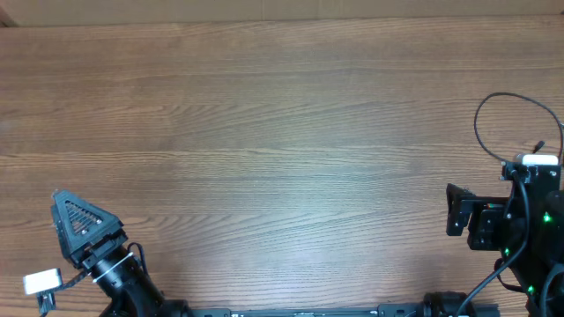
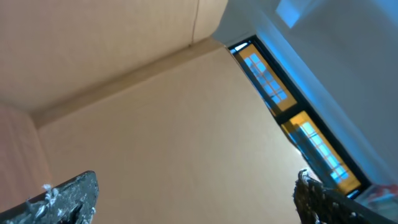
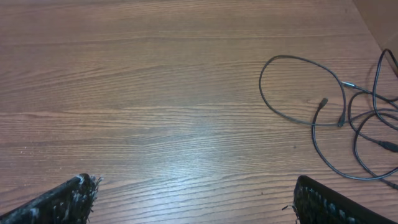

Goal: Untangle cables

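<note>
The cables (image 3: pixel 343 107) lie on the wooden table (image 3: pixel 155 93) at the right side of the right wrist view. One cord makes a wide open loop, and further right several strands cross each other and run off the frame edge. In the overhead view only an arc of cord shows, in the upper right, just above the right arm.

Both tools are empty. The right gripper (image 3: pixel 196 205) has its fingers spread wide over bare wood at the bottom of its frame, well apart from the cords. The left gripper (image 2: pixel 196 208) is equally wide apart and tilted up towards a cardboard wall (image 2: pixel 124 93), so it sees only a strip of table.

These cords look very light, limp and thin. They will likely drag and slide across the wood rather than lift cleanly, and a pinch could slip off so fine a strand. The safest hold seems to be near a free end. The small plug tip (image 3: pixel 323 102) inside the loop gives the pads more to bite on, and pulling from there should draw a strand out of the crossings instead of tightening them.
</note>
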`<move>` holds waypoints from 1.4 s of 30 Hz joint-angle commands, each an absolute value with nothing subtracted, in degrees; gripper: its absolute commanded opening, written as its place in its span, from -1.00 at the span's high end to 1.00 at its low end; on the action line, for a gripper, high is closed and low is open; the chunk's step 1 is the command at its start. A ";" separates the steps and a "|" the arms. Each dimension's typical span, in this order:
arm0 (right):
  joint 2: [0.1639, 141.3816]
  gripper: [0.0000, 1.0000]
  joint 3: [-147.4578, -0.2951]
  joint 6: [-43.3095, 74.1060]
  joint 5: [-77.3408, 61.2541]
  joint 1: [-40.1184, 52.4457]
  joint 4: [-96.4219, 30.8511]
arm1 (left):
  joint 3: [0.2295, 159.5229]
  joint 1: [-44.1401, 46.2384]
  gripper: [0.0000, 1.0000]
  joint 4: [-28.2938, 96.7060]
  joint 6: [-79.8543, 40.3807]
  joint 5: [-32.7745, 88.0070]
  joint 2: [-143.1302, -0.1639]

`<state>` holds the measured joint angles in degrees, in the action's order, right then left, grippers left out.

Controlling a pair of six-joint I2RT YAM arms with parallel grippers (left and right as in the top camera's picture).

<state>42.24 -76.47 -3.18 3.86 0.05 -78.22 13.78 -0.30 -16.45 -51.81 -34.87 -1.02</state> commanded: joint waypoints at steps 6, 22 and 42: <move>42.19 -1.00 -76.51 -2.98 4.23 0.32 -78.04 | 13.17 -1.96 -0.99 -6.11 -44.51 -28.21 -0.19; 42.19 -1.00 -76.51 -2.98 4.23 0.32 -78.04 | 0.27 -1.96 -0.99 -10.41 -19.68 -12.86 -0.16; 42.19 -1.00 -76.51 -2.98 4.23 0.32 -78.04 | 0.27 -1.85 -1.00 4.32 4.38 -2.66 -0.16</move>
